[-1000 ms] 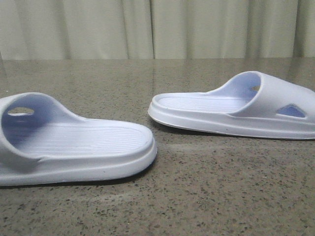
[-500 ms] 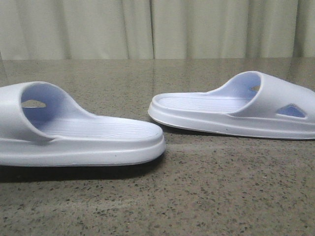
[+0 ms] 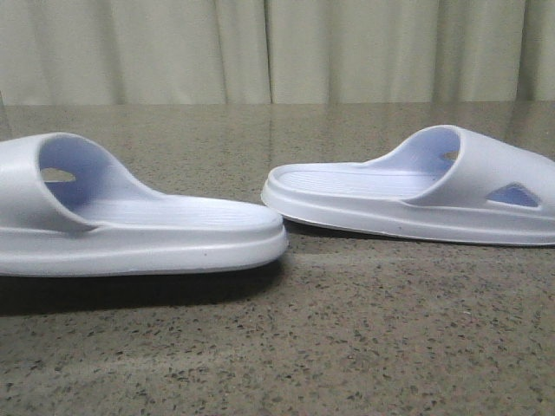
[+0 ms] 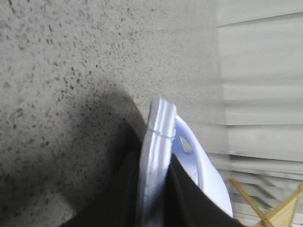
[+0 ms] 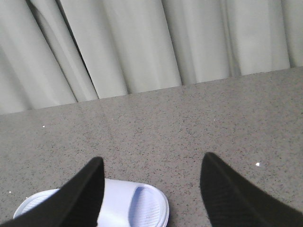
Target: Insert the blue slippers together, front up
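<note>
- Blue slippers: two very pale foam slides on a speckled grey-brown desk [image 3: 364, 347]; left slipper [image 3: 139, 230] sits near and to the left, right slipper [image 3: 416, 195] lies farther back and to the right; the two are apart, heel ends pointing toward each other with a gap of bare desk between them.
- Left slipper: raised clear of the desk in the front view, with a dark shadow beneath its sole; footbed roughly level and facing up; strap at its left end, running out of frame.
- Right slipper: rests flat on the desk, sole down; ribbed footbed facing up; strap at its right end with a triangular side hole visible.
- Left gripper [image 4: 154, 198]: dark fingers [image 4: 187, 198] clamped on either side of the left slipper's thick sole edge, closed firmly onto it; seen in the left wrist view only.
- Right gripper [image 5: 151, 194]: fingers spread wide apart, holding nothing; hovers above the desk with one end of the right slipper showing between and below its fingers; no contact seen.
- Background: pale pleated curtain [image 3: 277, 48] beyond the far edge of the desk.
</note>
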### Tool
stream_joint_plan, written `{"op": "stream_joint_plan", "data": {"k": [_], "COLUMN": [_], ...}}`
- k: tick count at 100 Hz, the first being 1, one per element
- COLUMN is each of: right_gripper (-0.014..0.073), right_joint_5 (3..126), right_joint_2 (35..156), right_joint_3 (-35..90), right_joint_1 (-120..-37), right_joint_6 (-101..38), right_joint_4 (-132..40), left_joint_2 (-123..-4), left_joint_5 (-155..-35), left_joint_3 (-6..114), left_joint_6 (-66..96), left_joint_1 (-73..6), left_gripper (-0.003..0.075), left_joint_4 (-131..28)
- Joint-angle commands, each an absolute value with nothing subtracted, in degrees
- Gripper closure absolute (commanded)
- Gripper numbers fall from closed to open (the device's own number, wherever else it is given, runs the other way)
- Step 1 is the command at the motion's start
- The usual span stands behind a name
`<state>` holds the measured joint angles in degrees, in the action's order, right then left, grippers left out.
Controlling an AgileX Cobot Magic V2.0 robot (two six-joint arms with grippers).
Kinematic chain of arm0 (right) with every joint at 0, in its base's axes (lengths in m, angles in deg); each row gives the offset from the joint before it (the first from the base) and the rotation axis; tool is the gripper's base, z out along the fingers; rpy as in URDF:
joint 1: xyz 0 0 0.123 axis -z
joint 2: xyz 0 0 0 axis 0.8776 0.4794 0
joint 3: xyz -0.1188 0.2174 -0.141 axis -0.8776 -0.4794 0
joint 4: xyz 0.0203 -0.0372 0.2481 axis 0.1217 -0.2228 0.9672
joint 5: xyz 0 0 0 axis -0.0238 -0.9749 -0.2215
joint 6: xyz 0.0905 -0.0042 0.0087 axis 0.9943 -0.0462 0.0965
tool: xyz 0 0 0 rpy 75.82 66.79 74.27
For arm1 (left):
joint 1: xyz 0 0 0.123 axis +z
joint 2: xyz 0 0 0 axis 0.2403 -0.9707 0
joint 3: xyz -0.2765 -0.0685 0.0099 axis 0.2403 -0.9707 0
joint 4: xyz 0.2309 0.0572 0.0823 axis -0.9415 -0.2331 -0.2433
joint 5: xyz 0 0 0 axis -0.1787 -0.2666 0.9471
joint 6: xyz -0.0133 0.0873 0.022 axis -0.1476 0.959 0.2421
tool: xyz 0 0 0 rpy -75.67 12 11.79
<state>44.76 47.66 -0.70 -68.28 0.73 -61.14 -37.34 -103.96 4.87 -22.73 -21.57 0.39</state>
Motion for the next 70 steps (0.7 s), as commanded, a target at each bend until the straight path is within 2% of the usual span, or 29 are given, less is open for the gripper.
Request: {"op": "stream_joint_plan", "data": {"k": [1,30,47,70], "right_gripper": [0.0213,0.0213,0.0213,0.0213], "right_joint_5": [49.9,50.7,51.1,51.4], "right_joint_2": [48.8,48.8,49.0,53.8], "right_joint_3": [1.2,-0.3,-3.4,-5.9], "right_joint_1": [-67.9,-67.9,-67.9,-67.9], "right_joint_6": [0.4,0.5,7.7,16.9], "right_joint_4": [-62.3,-66.2,-69.4,-70.5], "left_joint_2": [-35.7,-29.4,-28.1,-28.1], "left_joint_5": [-106.0,-107.4,-108.4,-108.8], "left_joint_3": [4.6,4.6,4.6,4.6], "left_joint_6": [-21.5,-17.3,-11.1,-10.5], "left_joint_1": [-21.8,-21.8,-21.8,-21.8], "left_gripper": [0.0704,0.0704,0.0704,0.0704], "left_joint_4": [5.5,17.8,25.8,26.4]}}
